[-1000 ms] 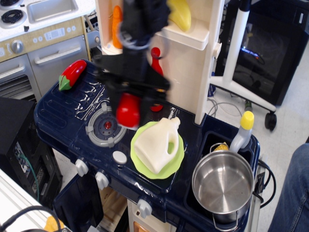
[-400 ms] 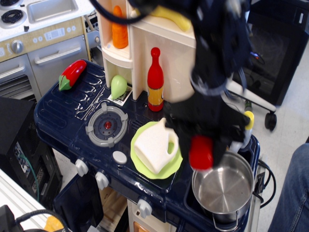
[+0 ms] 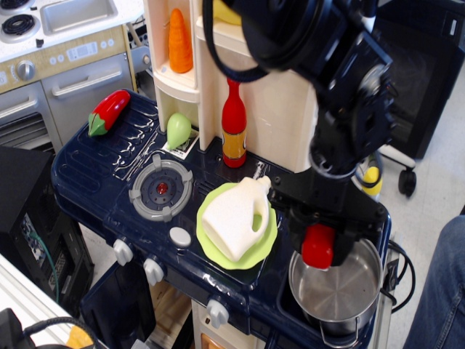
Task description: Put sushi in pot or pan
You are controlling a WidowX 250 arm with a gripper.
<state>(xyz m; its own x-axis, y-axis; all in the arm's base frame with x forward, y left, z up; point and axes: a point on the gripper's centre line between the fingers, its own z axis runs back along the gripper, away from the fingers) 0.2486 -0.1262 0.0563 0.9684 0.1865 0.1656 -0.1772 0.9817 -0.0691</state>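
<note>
While the sushi (image 3: 318, 246) hangs clenched in your claw (image 3: 320, 243), it sits just over the left rim of the pot (image 3: 336, 285) at the near right. Since a moment ago you have carried it lower and slightly right, closer to the pot. Your arm partly hides the yellow-capped bottle (image 3: 371, 179) behind.
</note>
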